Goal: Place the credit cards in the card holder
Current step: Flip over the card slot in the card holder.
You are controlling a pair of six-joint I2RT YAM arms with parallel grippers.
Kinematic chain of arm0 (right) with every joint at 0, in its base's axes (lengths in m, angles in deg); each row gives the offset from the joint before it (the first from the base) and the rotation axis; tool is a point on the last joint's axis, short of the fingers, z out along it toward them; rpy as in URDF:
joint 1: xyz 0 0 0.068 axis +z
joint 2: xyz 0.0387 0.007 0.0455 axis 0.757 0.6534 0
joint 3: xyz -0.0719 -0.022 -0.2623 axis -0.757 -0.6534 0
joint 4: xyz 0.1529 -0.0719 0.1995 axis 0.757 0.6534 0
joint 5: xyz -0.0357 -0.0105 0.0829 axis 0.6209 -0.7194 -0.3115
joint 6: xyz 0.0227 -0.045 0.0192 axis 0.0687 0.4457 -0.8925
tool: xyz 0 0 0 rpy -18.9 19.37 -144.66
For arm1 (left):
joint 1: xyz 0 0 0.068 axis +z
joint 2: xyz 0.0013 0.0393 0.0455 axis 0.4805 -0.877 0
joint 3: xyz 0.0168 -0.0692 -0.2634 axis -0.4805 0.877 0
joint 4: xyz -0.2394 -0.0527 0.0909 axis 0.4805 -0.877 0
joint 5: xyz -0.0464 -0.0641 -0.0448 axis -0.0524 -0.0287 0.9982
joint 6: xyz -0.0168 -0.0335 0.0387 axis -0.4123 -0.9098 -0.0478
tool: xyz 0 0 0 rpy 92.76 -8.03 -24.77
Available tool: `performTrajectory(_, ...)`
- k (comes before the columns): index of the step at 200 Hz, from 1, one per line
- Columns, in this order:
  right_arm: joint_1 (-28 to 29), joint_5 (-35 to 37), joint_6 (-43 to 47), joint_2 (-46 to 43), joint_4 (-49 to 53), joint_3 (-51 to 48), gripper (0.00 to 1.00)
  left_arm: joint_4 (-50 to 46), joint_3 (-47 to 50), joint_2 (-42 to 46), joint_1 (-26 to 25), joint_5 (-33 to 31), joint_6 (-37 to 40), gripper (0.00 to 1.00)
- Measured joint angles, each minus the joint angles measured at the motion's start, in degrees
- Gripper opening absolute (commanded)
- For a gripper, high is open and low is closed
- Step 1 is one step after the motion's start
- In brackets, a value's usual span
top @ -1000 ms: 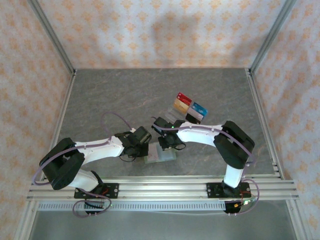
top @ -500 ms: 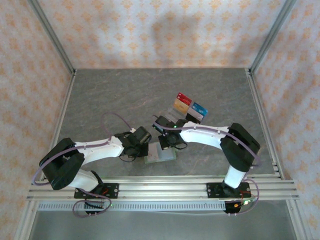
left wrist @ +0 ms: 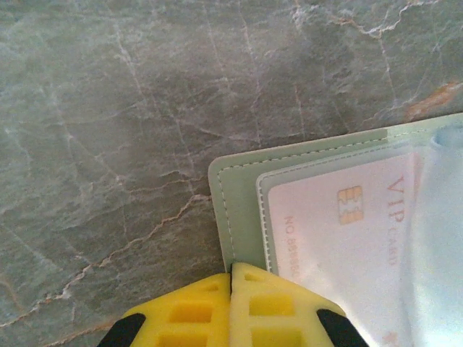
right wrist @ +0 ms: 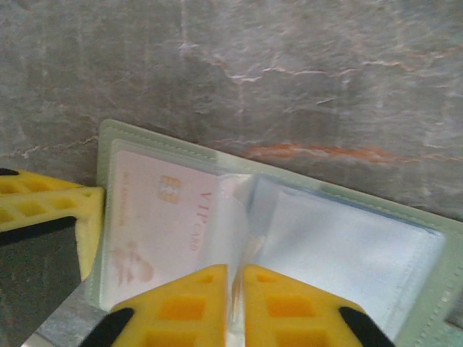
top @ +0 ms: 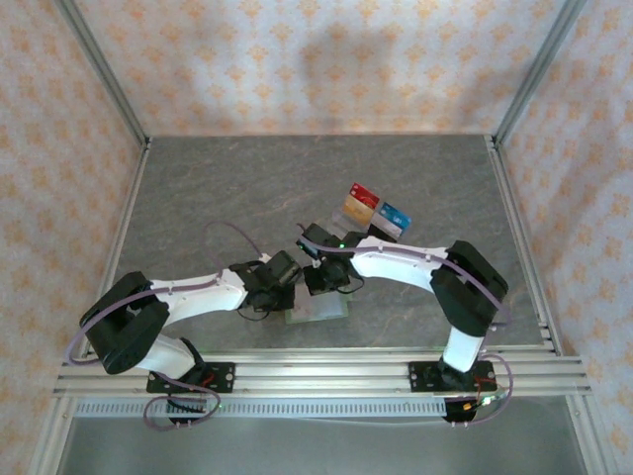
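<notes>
The sage-green card holder (top: 321, 309) lies open on the table between the two arms. A pale VIP card (left wrist: 340, 224) with a gold chip sits inside its left clear pocket (right wrist: 163, 217). My left gripper (left wrist: 233, 269) is shut, its tips resting on the holder's green left edge (left wrist: 239, 195). My right gripper (right wrist: 235, 269) stands over the holder's middle, its jaws nearly together on a raised clear pocket leaf (right wrist: 242, 217). More credit cards, red (top: 364, 194), gold (top: 355, 209) and blue (top: 396, 214), lie in a group behind the right gripper (top: 321, 285).
The left gripper's yellow fingers (right wrist: 51, 206) show at the holder's left side. Metal rails (top: 316, 376) run along the table's near edge and posts stand at its corners. Grey stone tabletop (top: 247, 188) spreads behind the arms.
The right gripper has shifted slightly left and back over the card holder, and its elbow has moved a little. The left arm and the loose cards have stayed put.
</notes>
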Motion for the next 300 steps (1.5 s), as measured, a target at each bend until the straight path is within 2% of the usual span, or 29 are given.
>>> performTrajectory(40,0.0,-5.18,-1.75,1.62,-2.82,0.0,0.34,-0.07,-0.02,0.09,-0.02,-0.15,-0.02,0.01)
performTrajectory(96,-0.17,-8.11,-3.93,2.62,-4.76,0.02,0.43,0.37,0.92,1.77,-0.02,-0.22,-1.38,0.02)
performTrajectory(140,-0.15,-9.86,-5.4,2.62,-6.71,0.02,0.52,-0.9,2.82,4.68,0.0,-1.49,-3.08,0.09)
performTrajectory(176,-0.15,-11.85,-6.03,2.86,-9.18,0.35,0.56,-6.86,5.07,12.44,1.09,-3.28,-4.66,0.16)
performTrajectory(210,-0.28,-12.55,-5.97,4.15,-9.84,1.36,0.55,-12.07,5.9,20.68,1.9,-4.48,-5.14,0.32)
performTrajectory(231,-0.85,-9.94,-5.31,3.19,-9.14,1.4,0.52,-13.07,5.7,22.75,1.9,-4.13,-4.17,0.42)
performTrajectory(249,-2.19,-4.79,-3.8,0.9,-5.42,2.69,0.49,-13.33,4.46,21.94,1.92,-3.06,-2.99,0.48)
performTrajectory(277,-6.19,5.16,-0.59,-3.3,1.77,8.52,0.43,-13.05,0.94,18.29,1.92,-2.12,-1.09,0.52)
performTrajectory(300,-11.43,14.12,2.23,-4.87,7.26,14.08,0.43,-11.45,-1.55,13.79,1.86,-1.36,0.09,0.52)
